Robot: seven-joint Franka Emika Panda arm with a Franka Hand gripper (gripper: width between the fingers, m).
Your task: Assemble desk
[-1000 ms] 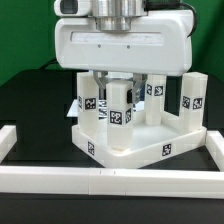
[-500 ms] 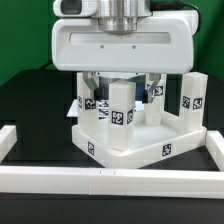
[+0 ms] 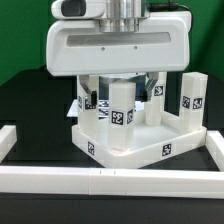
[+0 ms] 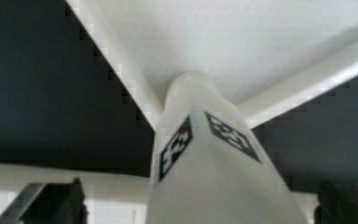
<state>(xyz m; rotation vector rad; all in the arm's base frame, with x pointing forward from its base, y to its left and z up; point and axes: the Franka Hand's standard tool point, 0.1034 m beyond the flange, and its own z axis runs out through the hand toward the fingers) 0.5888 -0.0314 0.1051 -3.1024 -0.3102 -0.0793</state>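
Nearest the ext. camera, a long white border rail (image 3: pixel 100 181) runs across the front of the black table (image 3: pixel 30 105). Just behind it sits the desk tabletop (image 3: pixel 135 143), a white tray w/ raised rims, one corner aimed at 6 o'clock, markers on its two front faces.

Four white block legs stand upright on the tabletop, so the build looks close to done, as far as I can judge. Front leg (image 3: pixel 121 106) is at the centre, directly below the gripper (image 3: pixel 120 80). Left-side leg (image 3: pixel 86 99) is at approx. 9 o'clock from it, right-side leg (image 3: pixel 192 98) at 3 o'clock, and a rear leg (image 3: pixel 155 95) at roughly 1 o'clock, partly hidden by the arm's big white housing.

Jaws: finger tips hang either side of the front leg's top, apparently clear of it; they're parted, not pinching, though the housing covers most of them. Wrist view shows that leg (image 4: pixel 208 150) close up w/ two markers, and dark finger tips (image 4: pixel 51 200) at the frame edges.

What's left, prob.: confirm each leg is fully seated/tight; not checkable from these views.
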